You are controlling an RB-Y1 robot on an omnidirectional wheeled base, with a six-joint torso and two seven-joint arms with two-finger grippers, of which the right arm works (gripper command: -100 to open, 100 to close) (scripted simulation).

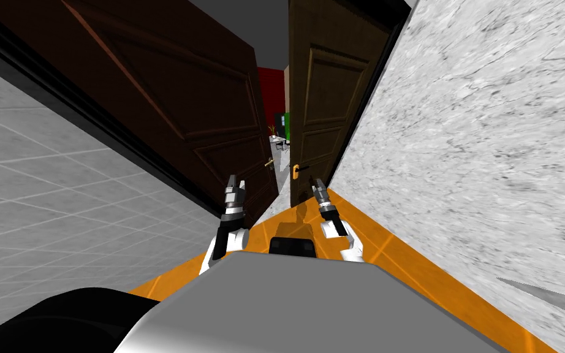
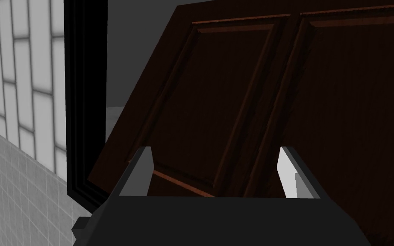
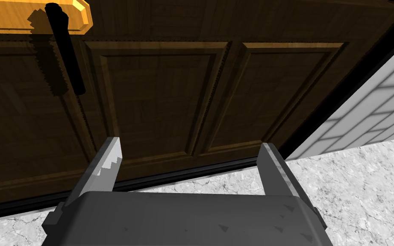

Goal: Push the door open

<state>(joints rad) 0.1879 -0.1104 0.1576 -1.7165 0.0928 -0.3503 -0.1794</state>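
Two panelled doors stand ahead. The dark reddish-brown door [image 1: 183,110] on my left is swung partly open. The brown door [image 1: 324,104] on my right carries a black lever [image 1: 296,170] on a gold plate. My left gripper [image 1: 235,184] is open just in front of the reddish door [image 2: 256,106], with nothing between its fingers [image 2: 142,166]. My right gripper [image 1: 318,184] is open close to the brown door's lower panels [image 3: 170,94]. The black lever [image 3: 66,55] and gold plate [image 3: 29,17] lie off to one side of it. I cannot tell whether either gripper touches its door.
A narrow gap [image 1: 281,135] between the doors shows a red wall and a green object beyond. A marbled wall [image 1: 471,153] runs close along my right, and a grey tiled wall [image 1: 42,184] on my left. The floor [image 1: 373,239] is orange. A black door frame [image 2: 85,106] edges the reddish door.
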